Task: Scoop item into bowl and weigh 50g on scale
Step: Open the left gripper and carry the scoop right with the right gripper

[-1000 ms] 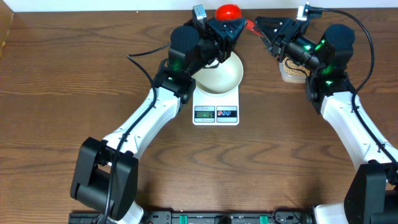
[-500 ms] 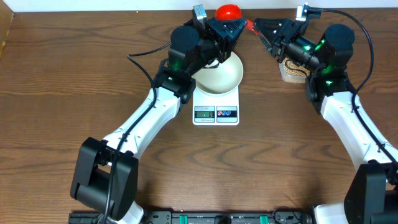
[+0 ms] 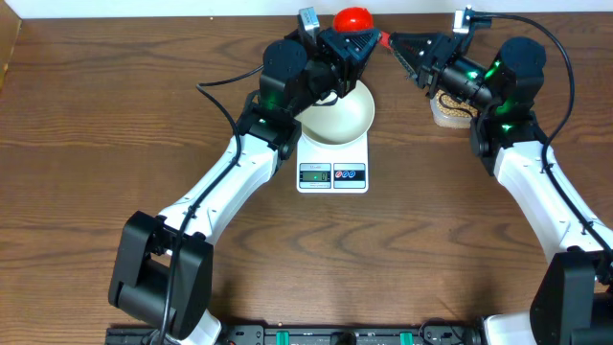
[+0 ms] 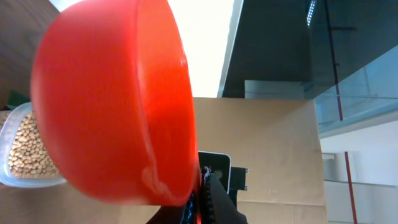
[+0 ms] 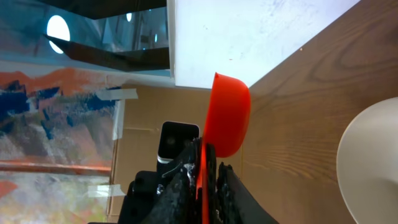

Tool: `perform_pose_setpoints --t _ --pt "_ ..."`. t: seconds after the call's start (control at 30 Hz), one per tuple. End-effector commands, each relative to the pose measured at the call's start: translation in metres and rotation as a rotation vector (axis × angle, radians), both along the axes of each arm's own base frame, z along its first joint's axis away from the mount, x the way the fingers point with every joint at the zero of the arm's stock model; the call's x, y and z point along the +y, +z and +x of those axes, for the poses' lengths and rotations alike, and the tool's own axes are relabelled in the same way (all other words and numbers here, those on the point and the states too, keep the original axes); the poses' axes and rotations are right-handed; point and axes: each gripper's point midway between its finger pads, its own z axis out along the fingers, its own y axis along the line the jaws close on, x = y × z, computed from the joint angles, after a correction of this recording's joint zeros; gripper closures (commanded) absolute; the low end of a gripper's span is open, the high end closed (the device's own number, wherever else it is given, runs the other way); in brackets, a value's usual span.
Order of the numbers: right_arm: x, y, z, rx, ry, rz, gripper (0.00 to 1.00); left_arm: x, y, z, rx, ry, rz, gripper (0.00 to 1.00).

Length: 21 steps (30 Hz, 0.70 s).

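While the scale (image 3: 332,174) stands nearest, the empty bowl (image 3: 345,117) on it, the beans (image 4: 28,149) sit in their tub (image 4: 15,182) back right. Farthest, the left gripper (image 4: 204,202) pinches the red scoop (image 3: 352,17); the right gripper (image 3: 391,40) flanks its handle, clamped or not I cannot tell. Seemingly a handover: next, right grips, left releases.

Digits on the scale (image 3: 332,158) seem too small to read.

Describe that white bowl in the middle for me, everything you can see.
The bowl is round, plain white and smooth, with a glossy look, ceramic or plastic. It stands upright on the small white scale, just behind the display. The part of its inside that shows is empty. From overhead the left arm hides its left and rear rim.
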Motion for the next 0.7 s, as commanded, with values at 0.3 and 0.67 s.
perform_pose_setpoints --t 0.3,0.67 --pt "0.000 0.006 0.000 -0.026 0.012 -0.008 0.99 -0.001 0.005 -0.001 -0.008 -0.015 -0.008 0.93" --pt "-0.021 0.007 0.011 -0.027 -0.064 -0.009 0.99 0.001 0.016 0.001 -0.051 -0.010 -0.029 0.92"
